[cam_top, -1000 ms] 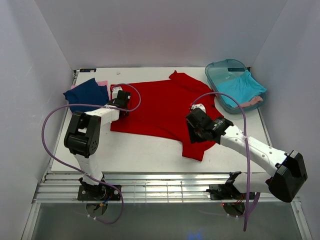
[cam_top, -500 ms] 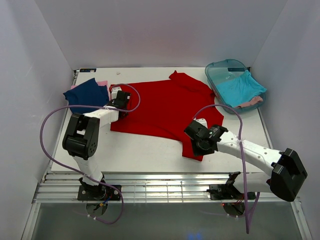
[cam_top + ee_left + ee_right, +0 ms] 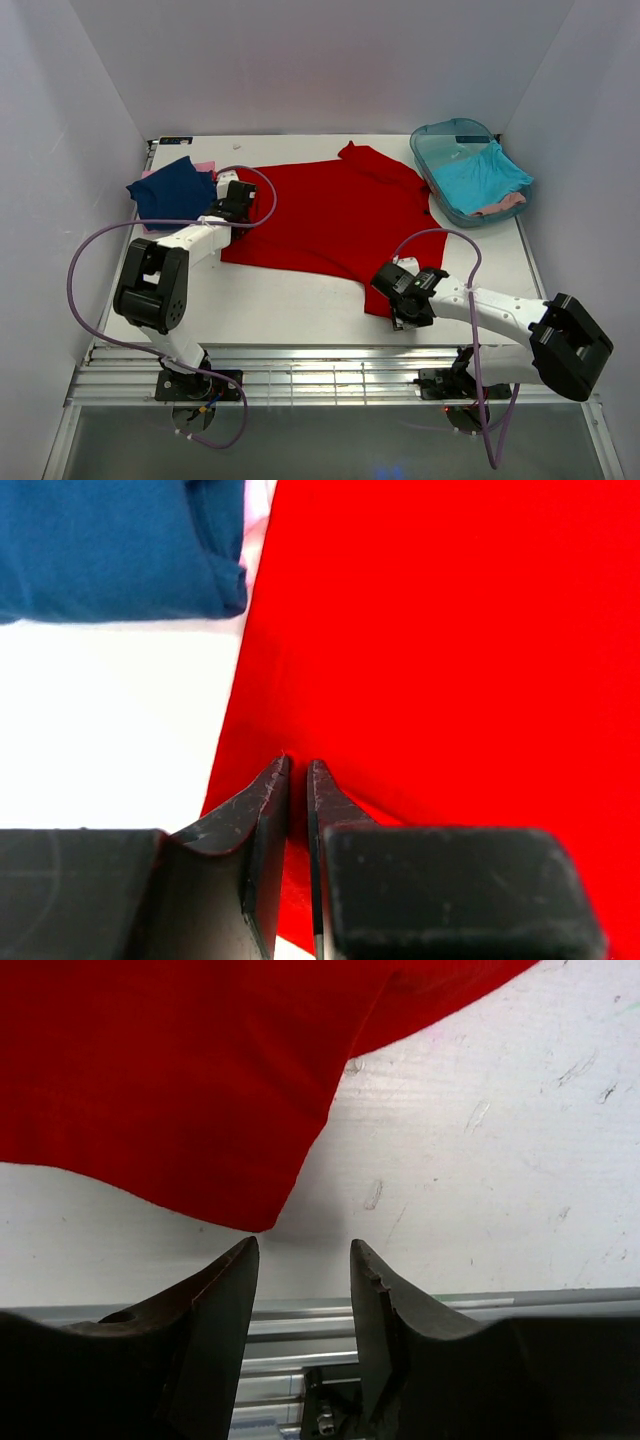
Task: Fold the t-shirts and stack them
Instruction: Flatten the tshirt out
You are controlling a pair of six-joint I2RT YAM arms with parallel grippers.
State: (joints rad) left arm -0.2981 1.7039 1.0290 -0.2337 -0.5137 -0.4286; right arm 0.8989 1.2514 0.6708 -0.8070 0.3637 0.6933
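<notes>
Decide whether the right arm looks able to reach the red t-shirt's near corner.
Probably yes: its open fingers sit just short of the red t-shirt, whose corner lies straight ahead with only bare table between.

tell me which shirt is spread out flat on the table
The red shirt, lying open across the middle. The navy shirt is folded at the far left; the turquoise shirt is bunched in the tub.

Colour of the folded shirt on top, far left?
Navy blue t-shirt; best in the top external view.
</notes>
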